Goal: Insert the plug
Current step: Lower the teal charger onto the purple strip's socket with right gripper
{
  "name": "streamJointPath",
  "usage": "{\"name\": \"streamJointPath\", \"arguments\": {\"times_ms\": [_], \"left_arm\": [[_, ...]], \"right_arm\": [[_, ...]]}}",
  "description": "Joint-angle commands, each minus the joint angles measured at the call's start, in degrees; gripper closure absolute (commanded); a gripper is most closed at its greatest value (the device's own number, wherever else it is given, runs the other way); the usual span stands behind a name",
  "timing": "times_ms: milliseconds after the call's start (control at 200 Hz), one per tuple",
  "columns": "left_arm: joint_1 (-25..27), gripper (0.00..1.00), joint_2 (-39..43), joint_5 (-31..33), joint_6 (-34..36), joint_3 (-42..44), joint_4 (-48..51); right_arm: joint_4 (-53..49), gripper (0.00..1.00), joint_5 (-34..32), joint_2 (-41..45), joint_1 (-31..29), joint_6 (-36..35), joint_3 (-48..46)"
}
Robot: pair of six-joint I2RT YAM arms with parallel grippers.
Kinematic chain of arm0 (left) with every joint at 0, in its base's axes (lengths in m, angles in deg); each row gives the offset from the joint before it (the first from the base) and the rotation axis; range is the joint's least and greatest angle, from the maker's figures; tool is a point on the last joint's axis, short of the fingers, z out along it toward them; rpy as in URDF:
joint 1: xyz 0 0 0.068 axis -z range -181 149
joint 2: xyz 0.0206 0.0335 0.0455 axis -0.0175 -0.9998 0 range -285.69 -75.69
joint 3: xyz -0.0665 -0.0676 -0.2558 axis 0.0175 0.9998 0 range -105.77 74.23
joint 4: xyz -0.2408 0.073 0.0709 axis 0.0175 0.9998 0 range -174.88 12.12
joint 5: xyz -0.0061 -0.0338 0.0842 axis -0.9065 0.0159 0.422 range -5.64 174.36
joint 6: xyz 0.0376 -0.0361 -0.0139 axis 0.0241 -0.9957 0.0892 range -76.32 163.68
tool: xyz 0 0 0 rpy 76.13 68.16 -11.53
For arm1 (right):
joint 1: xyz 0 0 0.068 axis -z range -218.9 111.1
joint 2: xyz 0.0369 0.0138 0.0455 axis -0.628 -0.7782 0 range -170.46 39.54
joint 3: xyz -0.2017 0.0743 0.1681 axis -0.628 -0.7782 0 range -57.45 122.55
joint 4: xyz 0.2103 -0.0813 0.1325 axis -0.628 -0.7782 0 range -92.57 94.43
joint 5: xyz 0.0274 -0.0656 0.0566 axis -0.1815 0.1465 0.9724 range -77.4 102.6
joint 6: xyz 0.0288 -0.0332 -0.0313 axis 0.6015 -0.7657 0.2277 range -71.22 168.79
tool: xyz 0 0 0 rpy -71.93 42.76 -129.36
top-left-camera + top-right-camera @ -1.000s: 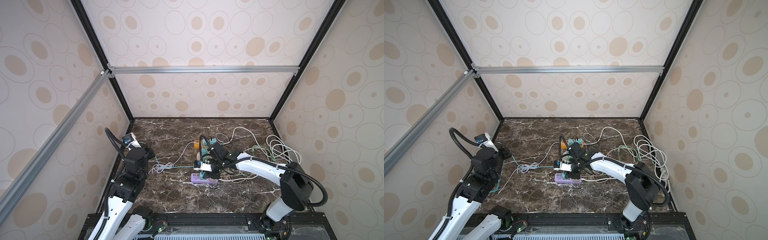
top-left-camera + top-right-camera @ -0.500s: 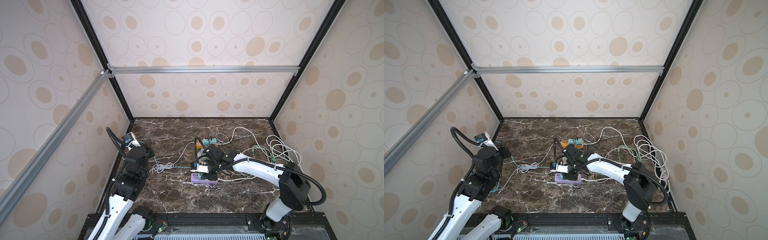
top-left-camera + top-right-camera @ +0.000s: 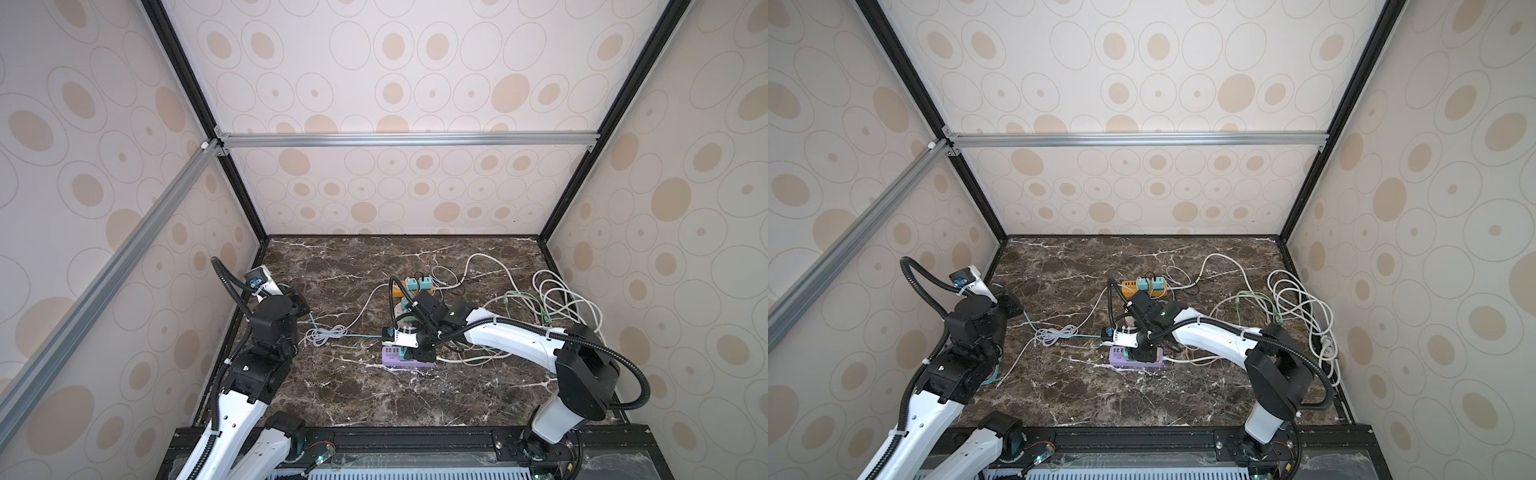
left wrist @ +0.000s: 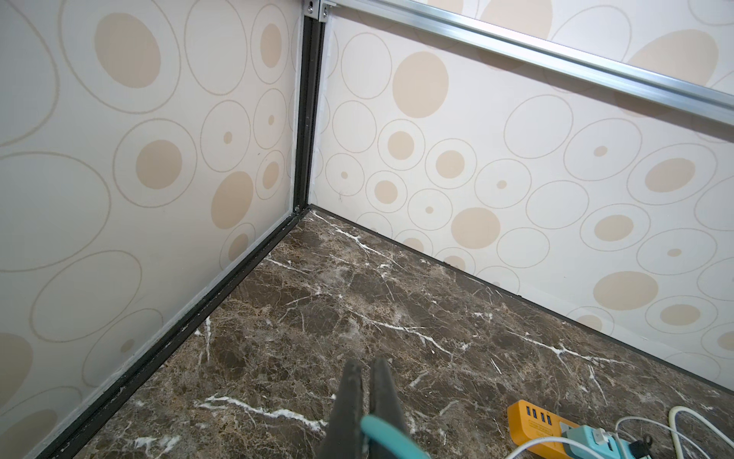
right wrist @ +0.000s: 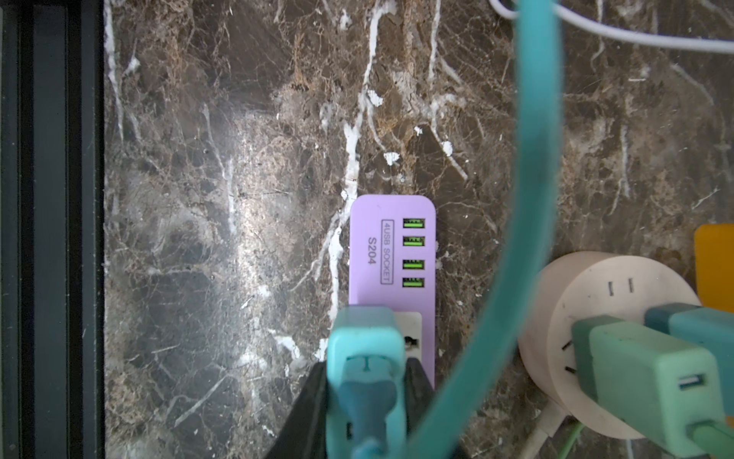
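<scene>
My right gripper (image 5: 367,363) is shut on a teal plug (image 5: 365,341), one black finger on each side. The plug hangs over the white socket face (image 5: 411,330) of a purple power strip (image 5: 391,246) with several green USB ports. Its pins are hidden, so I cannot tell whether they are in. In both top views this gripper (image 3: 419,353) (image 3: 1140,353) sits over the strip (image 3: 392,356) (image 3: 1119,357) mid-table. The plug's teal cable (image 5: 532,159) loops away to my left gripper (image 4: 365,367) (image 3: 300,308), which is shut on it by the left wall.
A round white socket hub (image 5: 607,302) holding green plugs stands beside the purple strip. An orange strip (image 3: 415,286) (image 4: 536,425) lies behind it. White cable coils (image 3: 569,299) fill the right side. A grey cable bundle (image 3: 326,334) lies between the arms. The black front rail (image 5: 51,238) is close.
My right gripper has barely moved with the plug, staying over the purple strip. The left arm has not moved.
</scene>
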Motion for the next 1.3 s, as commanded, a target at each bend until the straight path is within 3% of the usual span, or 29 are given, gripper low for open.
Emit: {"name": "streamJointPath", "arguments": {"times_ms": [0,930,1296], "left_arm": [[-0.38,1.00,0.64,0.26,0.00,0.43,-0.59],[-0.38,1.00,-0.94,-0.99,0.46,0.30,-1.04],[-0.35,1.00,-2.26,-2.16,0.50,0.05,-1.86]], "right_arm": [[0.74,1.00,-1.12,1.35,0.24,-0.37,-1.00],[-0.95,1.00,-5.34,1.11,0.42,-2.35,-2.56],[1.33,0.96,-1.85,-0.28,0.74,-2.23,-4.32]]}}
